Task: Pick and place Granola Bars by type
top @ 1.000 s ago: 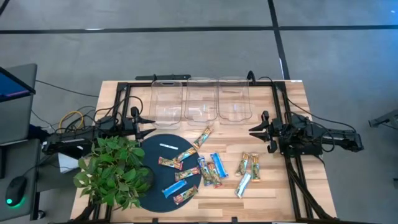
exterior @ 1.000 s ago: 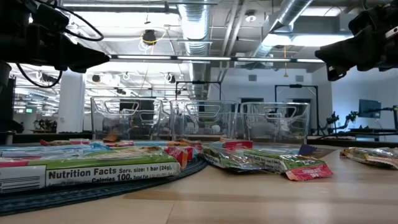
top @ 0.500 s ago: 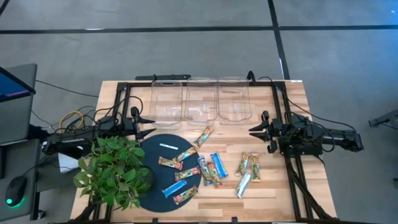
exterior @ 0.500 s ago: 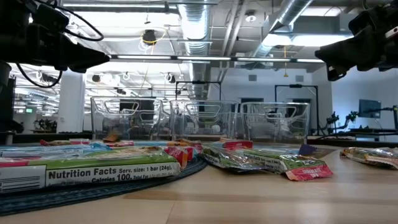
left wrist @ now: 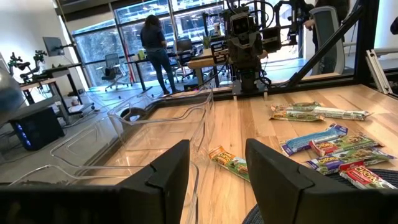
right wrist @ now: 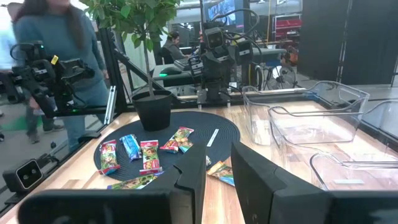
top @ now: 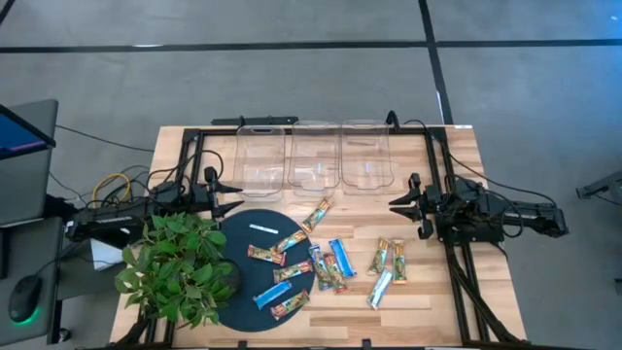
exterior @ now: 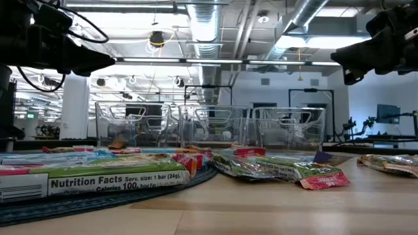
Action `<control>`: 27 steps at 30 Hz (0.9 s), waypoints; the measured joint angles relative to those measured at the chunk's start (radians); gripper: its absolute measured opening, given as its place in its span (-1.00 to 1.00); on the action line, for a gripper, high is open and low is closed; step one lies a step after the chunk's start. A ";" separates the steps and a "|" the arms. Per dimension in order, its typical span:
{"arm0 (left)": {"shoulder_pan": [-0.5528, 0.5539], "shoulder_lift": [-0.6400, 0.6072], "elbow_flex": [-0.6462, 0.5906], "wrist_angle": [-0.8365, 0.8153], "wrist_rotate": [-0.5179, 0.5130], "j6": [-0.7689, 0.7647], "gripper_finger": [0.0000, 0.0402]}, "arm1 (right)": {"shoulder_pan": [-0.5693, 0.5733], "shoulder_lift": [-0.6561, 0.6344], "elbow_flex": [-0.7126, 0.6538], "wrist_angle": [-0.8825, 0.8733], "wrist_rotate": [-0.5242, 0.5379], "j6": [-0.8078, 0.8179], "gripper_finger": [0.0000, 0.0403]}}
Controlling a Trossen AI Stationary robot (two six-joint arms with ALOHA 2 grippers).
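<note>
Several wrapped granola bars lie flat in the middle of the table: blue ones, red-brown ones and green-tan or silvery ones. Some rest on a round dark mat, others on the bare wood. My left gripper hovers open at the table's left side, above the mat's far edge. My right gripper hovers open at the right side, beyond the bars. Both hold nothing.
Three clear plastic bins stand in a row along the far edge. A potted green plant stands on the mat's left part. A thin white strip lies on the mat. A black frame borders the table.
</note>
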 joint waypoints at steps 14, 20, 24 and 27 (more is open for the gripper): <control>0.000 0.000 0.000 0.000 0.000 0.001 -0.24 | 0.003 0.000 -0.003 0.141 0.004 0.287 -0.65; 0.000 0.000 0.000 0.000 0.000 0.001 -0.24 | 0.003 0.000 -0.001 0.397 0.024 0.539 -0.65; 0.000 0.000 0.000 0.000 0.000 0.000 -0.24 | 0.003 0.000 -0.001 0.550 0.024 0.608 -0.65; 0.000 0.000 0.000 0.002 0.000 0.036 -0.24 | 0.003 0.000 -0.001 0.601 0.034 0.610 -0.65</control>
